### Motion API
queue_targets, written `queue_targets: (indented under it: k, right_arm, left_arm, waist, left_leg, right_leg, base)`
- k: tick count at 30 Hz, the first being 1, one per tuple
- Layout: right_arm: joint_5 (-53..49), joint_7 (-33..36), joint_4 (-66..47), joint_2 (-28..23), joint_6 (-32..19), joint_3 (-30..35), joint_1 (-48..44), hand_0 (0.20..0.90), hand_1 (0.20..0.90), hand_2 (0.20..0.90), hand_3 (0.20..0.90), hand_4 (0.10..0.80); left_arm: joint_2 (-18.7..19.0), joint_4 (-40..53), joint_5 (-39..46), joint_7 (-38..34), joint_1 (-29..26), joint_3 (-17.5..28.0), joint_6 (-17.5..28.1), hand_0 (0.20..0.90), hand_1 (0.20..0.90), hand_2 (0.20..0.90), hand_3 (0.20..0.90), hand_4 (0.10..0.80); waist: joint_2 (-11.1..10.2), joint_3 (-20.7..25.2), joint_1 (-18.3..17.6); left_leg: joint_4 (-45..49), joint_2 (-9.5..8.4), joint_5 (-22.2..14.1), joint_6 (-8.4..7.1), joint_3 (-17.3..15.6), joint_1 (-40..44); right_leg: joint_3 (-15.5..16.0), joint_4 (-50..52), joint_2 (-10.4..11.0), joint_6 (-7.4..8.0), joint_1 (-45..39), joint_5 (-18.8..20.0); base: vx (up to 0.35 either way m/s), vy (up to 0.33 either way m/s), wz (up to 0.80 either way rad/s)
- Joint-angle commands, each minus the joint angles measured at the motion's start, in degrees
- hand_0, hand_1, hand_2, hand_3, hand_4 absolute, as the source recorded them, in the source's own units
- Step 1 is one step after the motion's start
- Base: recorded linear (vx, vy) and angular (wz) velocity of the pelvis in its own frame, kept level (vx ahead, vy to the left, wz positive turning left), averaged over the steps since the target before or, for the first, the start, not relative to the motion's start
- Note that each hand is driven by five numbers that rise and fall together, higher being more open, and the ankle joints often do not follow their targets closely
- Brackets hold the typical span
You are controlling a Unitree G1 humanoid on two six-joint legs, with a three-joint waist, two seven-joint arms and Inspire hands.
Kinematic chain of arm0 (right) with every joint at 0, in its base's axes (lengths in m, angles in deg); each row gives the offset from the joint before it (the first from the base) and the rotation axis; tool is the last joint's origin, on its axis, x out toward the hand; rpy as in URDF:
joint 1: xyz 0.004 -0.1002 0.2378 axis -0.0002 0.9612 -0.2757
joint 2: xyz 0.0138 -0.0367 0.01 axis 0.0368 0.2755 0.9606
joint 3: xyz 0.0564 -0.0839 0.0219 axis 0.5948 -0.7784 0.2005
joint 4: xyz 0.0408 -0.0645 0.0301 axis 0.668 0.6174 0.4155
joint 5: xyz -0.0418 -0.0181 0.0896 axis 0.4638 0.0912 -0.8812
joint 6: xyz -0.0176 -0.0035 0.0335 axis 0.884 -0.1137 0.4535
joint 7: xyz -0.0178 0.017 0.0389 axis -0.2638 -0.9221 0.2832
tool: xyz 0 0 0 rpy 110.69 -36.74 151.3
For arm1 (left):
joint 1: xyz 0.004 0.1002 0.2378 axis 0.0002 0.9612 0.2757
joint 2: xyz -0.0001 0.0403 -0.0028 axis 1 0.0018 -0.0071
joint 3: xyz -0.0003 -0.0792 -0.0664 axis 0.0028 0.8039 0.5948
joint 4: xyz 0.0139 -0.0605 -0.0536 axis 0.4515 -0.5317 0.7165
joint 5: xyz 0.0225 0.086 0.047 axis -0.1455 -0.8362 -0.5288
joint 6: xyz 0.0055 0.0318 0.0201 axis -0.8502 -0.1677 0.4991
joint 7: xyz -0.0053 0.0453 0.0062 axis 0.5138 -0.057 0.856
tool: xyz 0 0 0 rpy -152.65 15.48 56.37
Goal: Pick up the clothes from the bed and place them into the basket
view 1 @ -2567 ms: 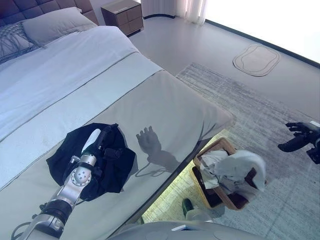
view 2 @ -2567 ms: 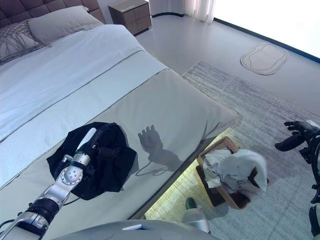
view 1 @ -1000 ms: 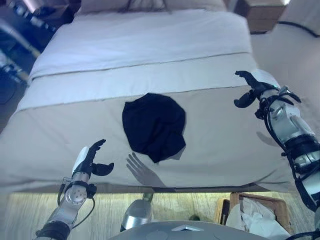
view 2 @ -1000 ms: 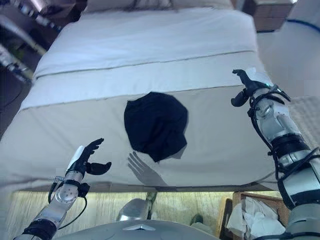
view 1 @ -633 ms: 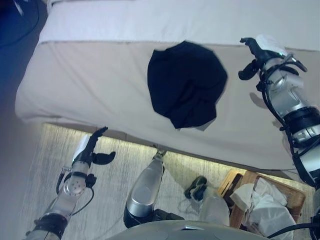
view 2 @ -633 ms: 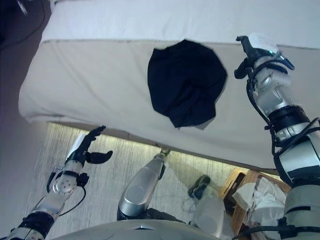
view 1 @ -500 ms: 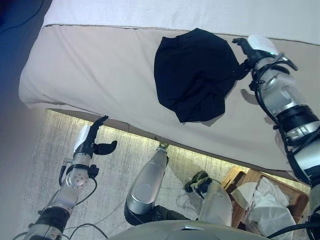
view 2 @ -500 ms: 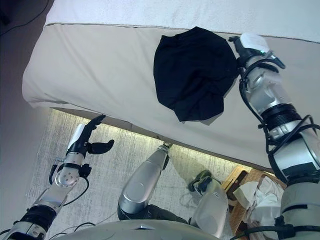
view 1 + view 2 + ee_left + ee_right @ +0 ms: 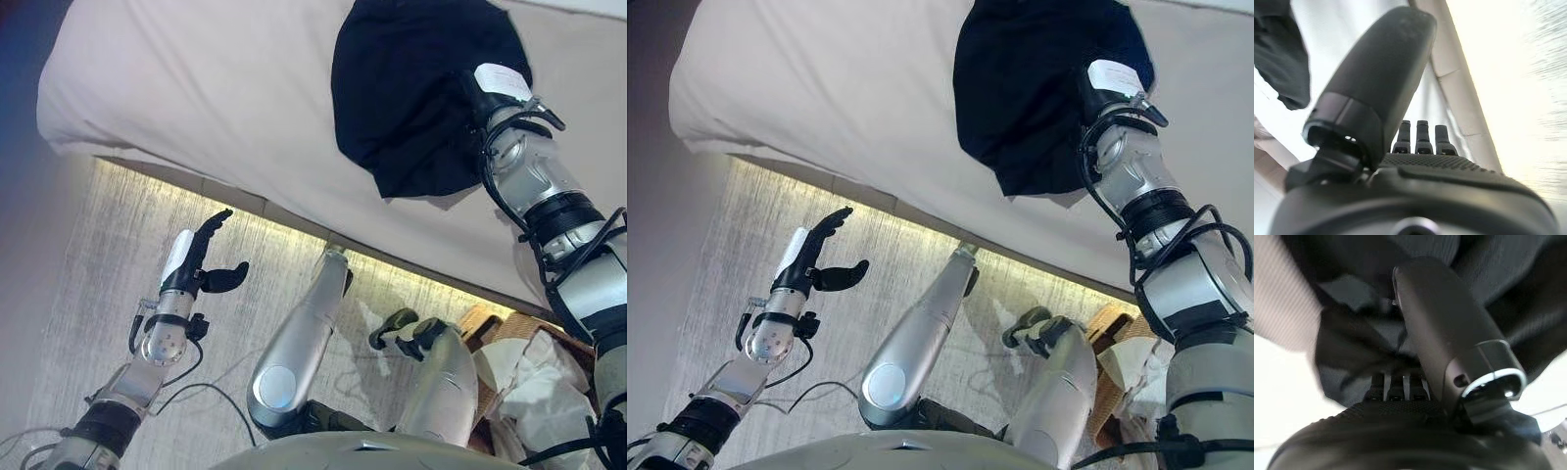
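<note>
We see the right hand [image 9: 487, 90] down on the crumpled black garment [image 9: 416, 88] atop the beige bed [image 9: 216, 98], its fingers spread open, left hand [image 9: 192, 262] spread wide over the grey rug [image 9: 108, 264].

Both eye views look steeply down from the head, side by side, and share almost the same scene: the bed [image 9: 196, 88] edge across the top, the rug [image 9: 108, 274] below it, the basket [image 9: 534, 367] at the lower right. The left wrist view looks from very close along the left hand [image 9: 1415, 142] toward the bed's side and the rug, a strip the eye views also show. The right wrist view looks along the right hand [image 9: 1400, 387], pressed near the black cloth [image 9: 1029, 88], which lies on the bed in both eye views
</note>
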State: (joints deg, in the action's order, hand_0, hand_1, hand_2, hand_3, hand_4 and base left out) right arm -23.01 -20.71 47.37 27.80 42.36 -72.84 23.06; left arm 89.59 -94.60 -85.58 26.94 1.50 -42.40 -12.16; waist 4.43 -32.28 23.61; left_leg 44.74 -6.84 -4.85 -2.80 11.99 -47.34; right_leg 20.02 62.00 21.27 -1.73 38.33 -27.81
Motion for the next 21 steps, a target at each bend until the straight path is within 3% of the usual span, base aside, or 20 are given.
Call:
queue_targets:
  k: [1, 8, 12, 14, 15, 21]
  right_arm:
    - [0.2, 2.36, 1.77, -0.86, 0.42, -4.27, -10.73, 0.9, 0.9, 0.9, 0.9, 0.8]
    - [-1.1, 0.57, 11.65, 0.01, -0.29, -7.83, -15.03, 0.9, 0.9, 0.9, 0.9, 0.8]
    - [-5.08, -0.83, 15.41, 1.37, -0.17, -7.57, -15.23, 0.9, 0.9, 0.9, 0.9, 0.8]
    - [-6.47, -0.79, 16.63, 1.59, -0.98, -7.01, -14.89, 0.432, 0.432, 0.432, 0.354, 0.254]
    - [-8.04, -0.09, 17.21, 1.59, -1.41, -6.63, -14.62, 0.3, 0.3, 0.3, 0.2, 0.1]
    - [-11.93, 2.69, 17.52, 0.19, -3.6, -4.77, -14.5, 0.3, 0.3, 0.3, 0.2, 0.1]
  left_arm:
    - [2.58, 7.9, 1.0, -4.15, -0.01, 1.95, 5.23, 0.9, 0.9, 0.9, 0.9, 0.8]
    - [3.55, 11.14, 1.31, -6.74, -1.3, 1.91, 6.59, 0.9, 0.9, 0.9, 0.9, 0.8]
    - [3.7, 11.56, 1.98, -7.09, -2.21, 2.07, 6.55, 0.9, 0.9, 0.9, 0.9, 0.8]
    - [3.9, 11.45, 2.29, -6.63, -2.79, 2.06, 6.1, 0.9, 0.9, 0.9, 0.9, 0.8]
    - [3.93, 11.34, 2.15, -6.5, -3.1, 1.97, 5.82, 0.9, 0.9, 0.9, 0.9, 0.8]
    - [4.41, 10.49, 0.76, -7.31, -2.9, 2.69, 6.87, 0.9, 0.9, 0.9, 0.9, 0.8]
  waist:
    - [3.44, 2.48, 1.17]
    - [4.2, 2.48, 2.25]
    - [4.27, 2.48, 2.4]
    - [4.05, 2.48, 2.37]
    - [3.85, 2.48, 2.33]
    - [2.96, 2.48, 1.63]
  left_leg:
    - [12.75, -3.79, -10.88, 6.38, -5.24, -3.99]
    - [17.66, -4.07, -11.69, 7.07, -5.21, -11.4]
    - [19.48, -4.12, -12.37, 7.42, -5.1, -13.0]
    - [20.07, -4.03, -12.69, 7.53, -5.13, -13.16]
    - [20.22, -4.02, -12.83, 7.51, -5.05, -12.96]
    - [21.69, -3.89, -14.42, 7.55, -5.06, -10.08]
  right_leg:
    - [2.49, 2.28, -6.68, -3.4, 5.37, 4.15]
    - [2.1, 6.91, -6.81, -3.08, 12.66, 3.0]
    - [1.97, 8.63, -7.43, -3.18, 14.27, 2.29]
    - [2.16, 9.12, -7.53, -3.18, 14.24, 1.99]
    - [2.29, 9.32, -7.66, -3.17, 14.0, 1.91]
    - [2.56, 9.07, -7.95, -3.3, 11.07, 1.69]
  base:
    - [-0.053, 0.014, 0.06]
    - [-0.072, -0.003, 0.11]
    - [-0.044, 0.009, -0.29]
    - [-0.033, -0.025, 0.15]
    - [-0.028, -0.058, 0.56]
    - [-0.017, -0.044, 0.08]
